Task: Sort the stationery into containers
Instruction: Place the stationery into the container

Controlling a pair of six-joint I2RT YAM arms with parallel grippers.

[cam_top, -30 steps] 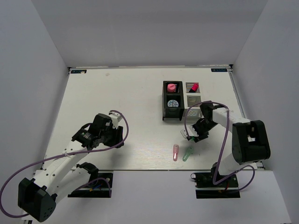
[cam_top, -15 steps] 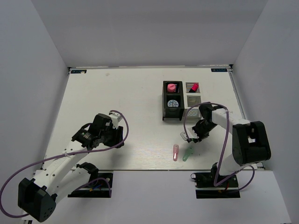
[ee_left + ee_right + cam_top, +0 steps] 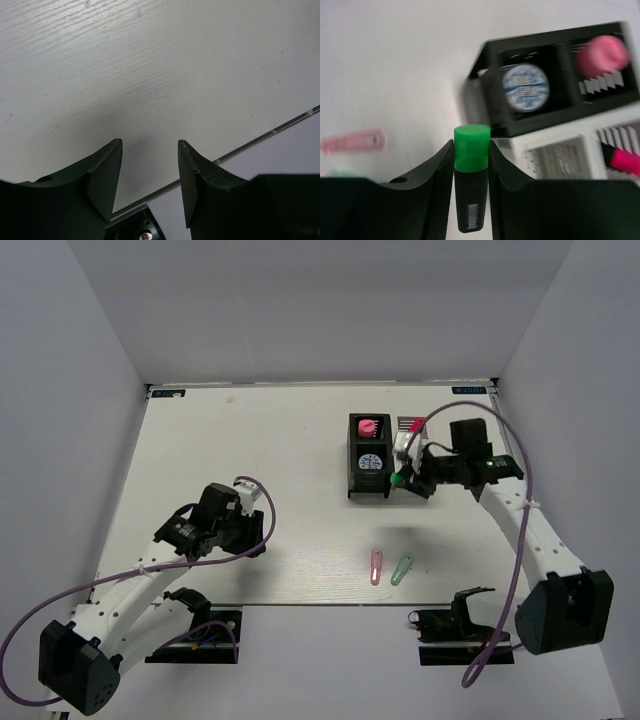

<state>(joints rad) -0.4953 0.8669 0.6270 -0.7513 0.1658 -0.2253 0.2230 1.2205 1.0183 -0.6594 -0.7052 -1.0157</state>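
My right gripper (image 3: pixel 403 476) is shut on a black marker with a green cap (image 3: pixel 472 150) and holds it above the table beside the near silver-white compartment (image 3: pixel 416 455) of the mesh containers (image 3: pixel 353 485). The tape roll (image 3: pixel 371 461) lies in the near black compartment, a pink item (image 3: pixel 368 427) in the far black one, and a pink-capped marker (image 3: pixel 416 425) in the far silver-white one. A pink capsule piece (image 3: pixel 376 566) and a green one (image 3: pixel 402 570) lie near the front edge. My left gripper (image 3: pixel 262 532) is open and empty over bare table at the front left.
White walls enclose the table on three sides. The table's front edge (image 3: pixel 260 137) runs behind my left gripper's fingertips (image 3: pixel 185 150). The right arm's base (image 3: pixel 465 620) stands at the front right.
My right gripper has lifted from the table near the capsule pieces and swung back to the containers with the green-capped marker in it. The left arm has not moved.
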